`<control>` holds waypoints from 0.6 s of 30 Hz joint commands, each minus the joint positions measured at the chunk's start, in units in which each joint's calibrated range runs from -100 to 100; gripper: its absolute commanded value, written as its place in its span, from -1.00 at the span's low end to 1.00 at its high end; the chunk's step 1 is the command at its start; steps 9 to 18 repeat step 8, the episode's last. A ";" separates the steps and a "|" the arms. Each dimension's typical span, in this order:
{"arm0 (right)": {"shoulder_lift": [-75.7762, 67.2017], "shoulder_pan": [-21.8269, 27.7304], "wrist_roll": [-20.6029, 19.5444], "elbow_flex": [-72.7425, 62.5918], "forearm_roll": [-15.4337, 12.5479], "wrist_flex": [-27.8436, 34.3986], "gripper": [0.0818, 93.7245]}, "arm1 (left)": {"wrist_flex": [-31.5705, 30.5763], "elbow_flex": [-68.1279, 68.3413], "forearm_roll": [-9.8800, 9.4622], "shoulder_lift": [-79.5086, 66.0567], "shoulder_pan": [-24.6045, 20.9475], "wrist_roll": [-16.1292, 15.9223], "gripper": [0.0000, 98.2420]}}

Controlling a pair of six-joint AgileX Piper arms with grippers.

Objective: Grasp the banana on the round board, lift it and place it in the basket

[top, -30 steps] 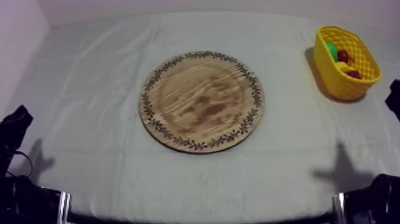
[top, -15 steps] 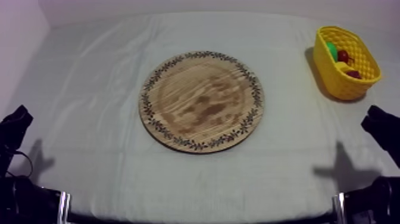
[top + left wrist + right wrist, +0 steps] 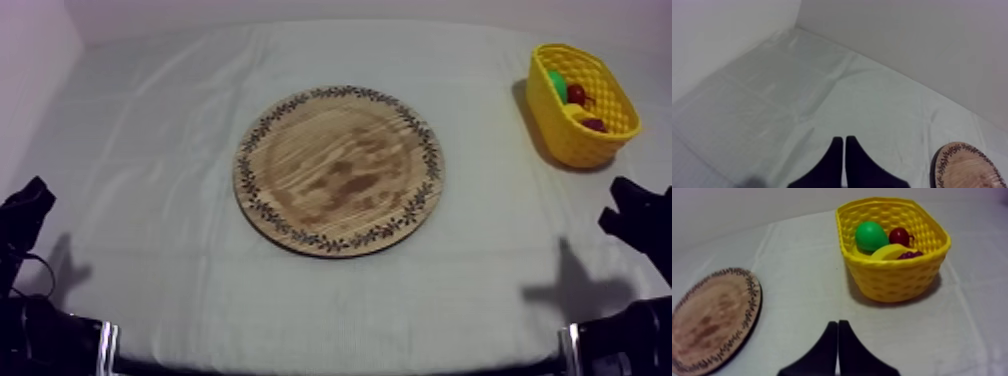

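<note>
Looking along the right claw: holding its two black fingers pressed together into a narrow wedge, pinching nothing, hovering low over the grey-white cloth of the bench. Pointing toward the yellow basket, well apart from it, across a stretch of open cloth. Finding the banana already lying inside that basket, against the near wall, beyond the claw's tips and out of its touch. Seeing the green pear just behind the banana, the small red fruit beside the pear toward the far wall, and the dark grapes peeking out next to the banana. Passing the round wooden board off to one side of the claw, its grained face lying bare inside the patterned rim.

Turning to the left claw: showing fingers likewise pressed together on nothing, hanging over cloth well away from the board's rim. From above, sitting low at the bench's left edge, well apart from the basket standing at the far right.
</note>
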 commanded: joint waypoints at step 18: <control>0.00 0.20 7.71 0.12 0.09 -0.03 -0.99 | 0.00 0.00 0.03 0.04 -0.02 0.01 -1.00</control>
